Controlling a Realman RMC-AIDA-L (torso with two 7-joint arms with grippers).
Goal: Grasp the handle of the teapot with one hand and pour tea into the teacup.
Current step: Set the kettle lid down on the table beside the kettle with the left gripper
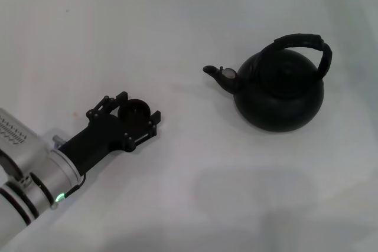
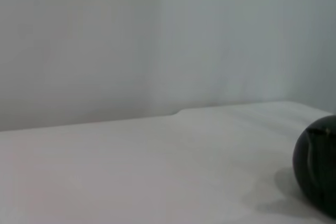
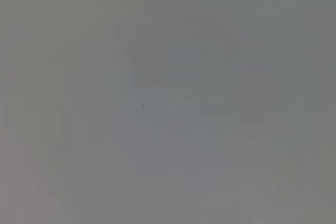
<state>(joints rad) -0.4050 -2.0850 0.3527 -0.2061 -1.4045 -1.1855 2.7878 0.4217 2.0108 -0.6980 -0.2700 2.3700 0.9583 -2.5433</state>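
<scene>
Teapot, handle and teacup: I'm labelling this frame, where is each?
teapot (image 1: 280,101): head view, front of the round body.
handle (image 1: 302,41): head view, top of the arch.
teacup (image 1: 135,111): head view, inside the bowl.

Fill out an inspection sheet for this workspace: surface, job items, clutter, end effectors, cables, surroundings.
Surface: white table, bare around the items.
Job's things: teapot upright, handle arched over it, spout toward the teacup, standing apart.
Clutter: nothing seen.
End effectors: left end effector at table level, fingers either side of the teacup, contact unclear; right not in view.
Cables: nothing seen.
Surroundings: pale wall behind table.
</scene>
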